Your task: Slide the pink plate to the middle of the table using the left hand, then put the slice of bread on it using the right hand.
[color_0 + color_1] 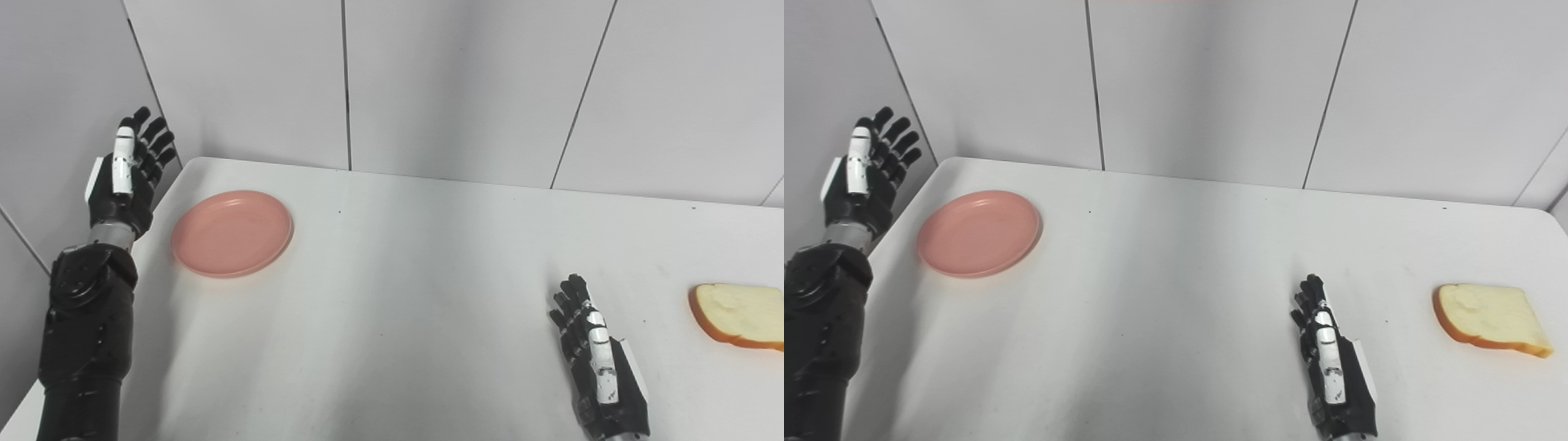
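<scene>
Beside the pink plate (231,233), left hand (125,177) spread, empty, right hand (1332,367) seemingly open near bread (1488,318)

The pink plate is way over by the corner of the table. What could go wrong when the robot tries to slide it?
1. The pink plate lies close to the table's left edge; a push the wrong way might tip it off.
2. The left hand is raised beside the table, not touching the plate, so it might land badly on the rim.
3. The slice of bread lies far right; the right hand might nudge it toward the edge.
</scene>
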You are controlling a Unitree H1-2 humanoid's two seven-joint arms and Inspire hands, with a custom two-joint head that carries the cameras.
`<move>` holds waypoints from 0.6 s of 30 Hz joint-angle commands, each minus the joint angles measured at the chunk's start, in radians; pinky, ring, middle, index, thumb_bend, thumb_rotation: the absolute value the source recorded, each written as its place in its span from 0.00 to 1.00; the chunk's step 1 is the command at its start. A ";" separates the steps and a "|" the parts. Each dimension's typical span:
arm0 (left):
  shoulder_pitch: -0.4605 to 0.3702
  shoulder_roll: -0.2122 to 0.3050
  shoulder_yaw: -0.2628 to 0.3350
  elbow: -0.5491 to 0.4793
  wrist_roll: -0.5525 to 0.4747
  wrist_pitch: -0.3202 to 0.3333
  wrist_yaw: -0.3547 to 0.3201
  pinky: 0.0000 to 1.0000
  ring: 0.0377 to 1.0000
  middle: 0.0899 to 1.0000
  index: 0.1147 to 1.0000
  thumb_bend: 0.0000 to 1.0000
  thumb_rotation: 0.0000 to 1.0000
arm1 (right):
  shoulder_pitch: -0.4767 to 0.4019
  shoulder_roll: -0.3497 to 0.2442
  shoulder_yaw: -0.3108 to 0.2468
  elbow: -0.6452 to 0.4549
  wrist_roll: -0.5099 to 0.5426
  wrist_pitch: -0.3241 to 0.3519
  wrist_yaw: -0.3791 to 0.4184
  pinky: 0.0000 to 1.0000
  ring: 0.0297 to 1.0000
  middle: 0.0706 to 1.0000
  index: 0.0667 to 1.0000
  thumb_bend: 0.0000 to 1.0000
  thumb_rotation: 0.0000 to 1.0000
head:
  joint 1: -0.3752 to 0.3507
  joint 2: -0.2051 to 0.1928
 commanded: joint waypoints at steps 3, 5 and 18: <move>-0.038 0.025 0.011 0.003 -0.009 -0.058 0.003 0.94 0.93 0.93 0.93 0.49 1.00 | 0.055 -0.003 -0.006 0.070 -0.003 -0.006 0.006 1.00 1.00 1.00 0.99 0.32 1.00 | 0.000 0.004; -0.035 0.020 0.011 0.020 -0.005 -0.073 0.009 0.93 0.93 0.92 0.92 0.48 1.00 | 0.056 -0.003 -0.006 0.066 -0.005 -0.003 0.004 1.00 1.00 1.00 0.99 0.32 1.00 | 0.000 0.004; -0.037 0.010 0.025 0.125 -0.018 -0.105 0.036 0.96 0.93 0.91 0.92 0.49 1.00 | 0.057 -0.007 -0.006 0.064 -0.017 -0.013 0.004 1.00 1.00 1.00 0.99 0.31 1.00 | 0.002 0.012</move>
